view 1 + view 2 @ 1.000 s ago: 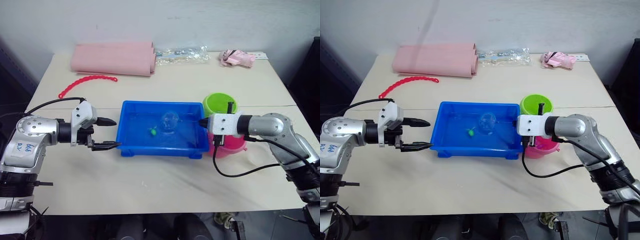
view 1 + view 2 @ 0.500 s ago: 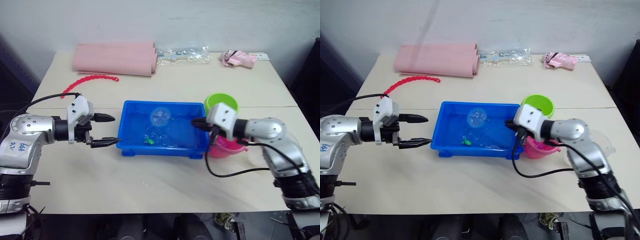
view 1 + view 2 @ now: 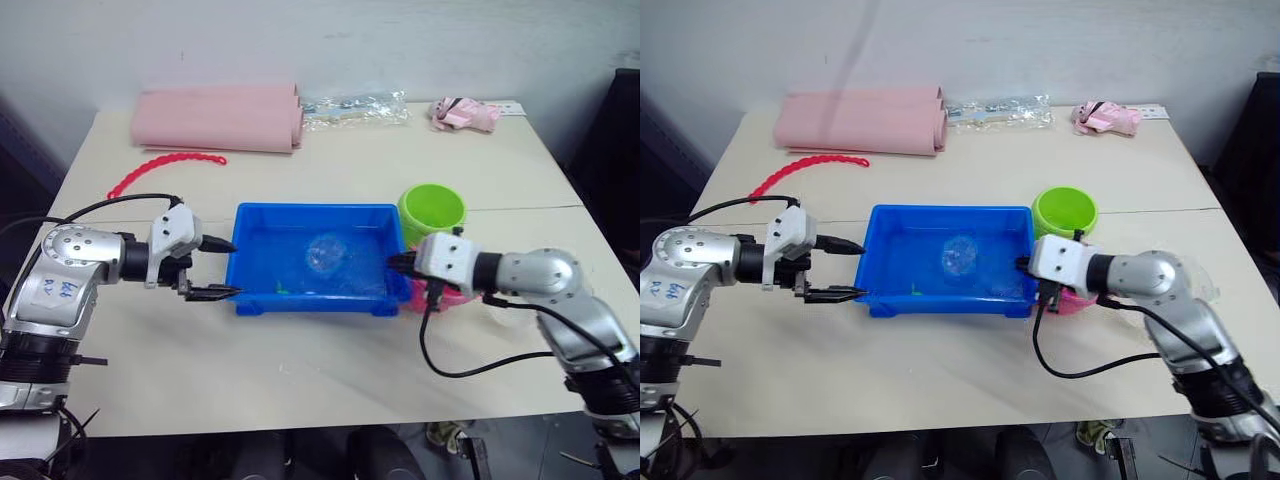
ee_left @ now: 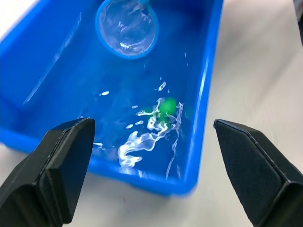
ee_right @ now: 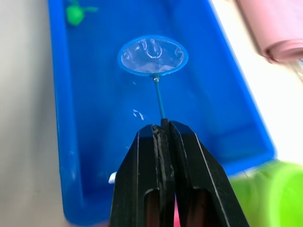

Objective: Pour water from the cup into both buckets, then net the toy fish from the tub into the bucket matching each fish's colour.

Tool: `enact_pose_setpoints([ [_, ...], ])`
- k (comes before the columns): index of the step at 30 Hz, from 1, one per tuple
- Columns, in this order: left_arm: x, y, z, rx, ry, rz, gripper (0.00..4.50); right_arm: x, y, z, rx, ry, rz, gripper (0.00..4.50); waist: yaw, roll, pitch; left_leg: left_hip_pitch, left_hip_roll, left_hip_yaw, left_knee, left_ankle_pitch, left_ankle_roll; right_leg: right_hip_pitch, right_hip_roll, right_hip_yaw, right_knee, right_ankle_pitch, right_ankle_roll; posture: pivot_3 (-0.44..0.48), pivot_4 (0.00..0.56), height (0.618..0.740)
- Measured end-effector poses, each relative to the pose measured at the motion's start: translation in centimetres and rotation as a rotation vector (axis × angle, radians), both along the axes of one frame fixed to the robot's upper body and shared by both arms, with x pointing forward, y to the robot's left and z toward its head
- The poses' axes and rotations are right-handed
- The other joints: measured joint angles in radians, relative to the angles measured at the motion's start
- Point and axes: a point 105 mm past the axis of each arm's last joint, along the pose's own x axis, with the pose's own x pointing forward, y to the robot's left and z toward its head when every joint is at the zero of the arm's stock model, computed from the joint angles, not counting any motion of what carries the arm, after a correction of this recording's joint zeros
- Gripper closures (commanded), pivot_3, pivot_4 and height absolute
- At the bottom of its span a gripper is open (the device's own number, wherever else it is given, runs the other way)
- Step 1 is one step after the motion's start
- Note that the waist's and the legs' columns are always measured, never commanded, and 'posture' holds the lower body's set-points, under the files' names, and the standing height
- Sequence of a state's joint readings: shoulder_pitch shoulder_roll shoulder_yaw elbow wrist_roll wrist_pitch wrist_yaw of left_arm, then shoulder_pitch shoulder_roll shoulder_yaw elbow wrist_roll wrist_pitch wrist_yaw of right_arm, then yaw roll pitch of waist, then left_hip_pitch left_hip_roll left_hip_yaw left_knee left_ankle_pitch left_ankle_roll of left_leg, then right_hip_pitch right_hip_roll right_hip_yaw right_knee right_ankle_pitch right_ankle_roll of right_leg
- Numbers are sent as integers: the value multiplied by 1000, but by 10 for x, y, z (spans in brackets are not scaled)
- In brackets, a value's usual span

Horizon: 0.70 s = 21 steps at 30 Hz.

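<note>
The blue tub (image 3: 310, 209) holds rippling water and one small green toy fish (image 4: 165, 108), which lies near its front wall. My right gripper (image 3: 393, 263) is at the tub's right end, shut on the net's thin handle (image 5: 160, 101). The blue hoop of the net (image 3: 324, 254) sits over the middle of the tub. My left gripper (image 3: 233, 268) stands open just outside the tub's left end, holding nothing. The green bucket (image 3: 432, 212) is at the tub's far right corner. The pink bucket (image 3: 457, 297) is mostly hidden behind my right gripper. The clear cup (image 3: 1203, 284) shows faintly behind my right forearm.
At the table's far edge lie a folded pink cloth (image 3: 215, 115), a clear plastic bag (image 3: 352, 108) and a small pink item (image 3: 462, 113). A red beaded chain (image 3: 160, 168) curves at the far left. A black cable (image 3: 450, 365) loops under my right wrist.
The right gripper has swept the net leftward and lifted it, then lowered it over mid-tub. The green fish drifted towards the front wall. The left gripper stayed open beside the tub.
</note>
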<state>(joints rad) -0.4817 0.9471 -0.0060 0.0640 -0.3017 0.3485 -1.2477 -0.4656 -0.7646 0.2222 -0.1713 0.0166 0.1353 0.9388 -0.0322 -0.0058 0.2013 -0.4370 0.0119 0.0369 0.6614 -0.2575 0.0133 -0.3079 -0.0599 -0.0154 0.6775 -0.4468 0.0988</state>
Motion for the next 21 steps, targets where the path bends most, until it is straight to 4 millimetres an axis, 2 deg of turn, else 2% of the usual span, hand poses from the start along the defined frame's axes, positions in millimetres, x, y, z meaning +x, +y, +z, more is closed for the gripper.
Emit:
enact_pose_setpoints([
  [5, -9, 10, -4, 17, 32, 22, 100, 3, 17, -19, -56, -29, 110, 4500, 6, 0, 0, 0, 0, -1, 1, 0, 0, 0, -1, 0, 2, 0, 0, 0, 150, 740],
  [10, -14, 8, 3, 2, 22, 22, 100, -4, 34, -25, 32, 57, 173, 4500, 5, 0, 0, 0, -1, -1, 1, 0, 0, 1, -1, -1, 1, 0, 0, 0, 150, 740],
  [12, -15, 7, 4, 0, 18, 20, 100, -4, 34, -25, 37, 72, 175, 4500, 5, 0, 0, 0, -1, -1, 1, 0, 0, 1, -1, -1, 1, 0, 0, 0, 150, 740],
  [16, -15, 9, 3, -13, 26, 44, 100, -6, 42, -18, 192, 210, 127, 4500, 5, 0, 0, 0, 0, -1, 1, 0, 0, 1, -1, -1, 1, 0, 0, 0, 150, 740],
  [21, -13, 9, 5, -22, 10, 58, 100, 1, 36, 6, 295, 252, 59, 4500, 7, 0, 0, 0, 0, -1, 1, 0, 0, 1, -1, -1, 1, 0, 0, 0, 150, 740],
])
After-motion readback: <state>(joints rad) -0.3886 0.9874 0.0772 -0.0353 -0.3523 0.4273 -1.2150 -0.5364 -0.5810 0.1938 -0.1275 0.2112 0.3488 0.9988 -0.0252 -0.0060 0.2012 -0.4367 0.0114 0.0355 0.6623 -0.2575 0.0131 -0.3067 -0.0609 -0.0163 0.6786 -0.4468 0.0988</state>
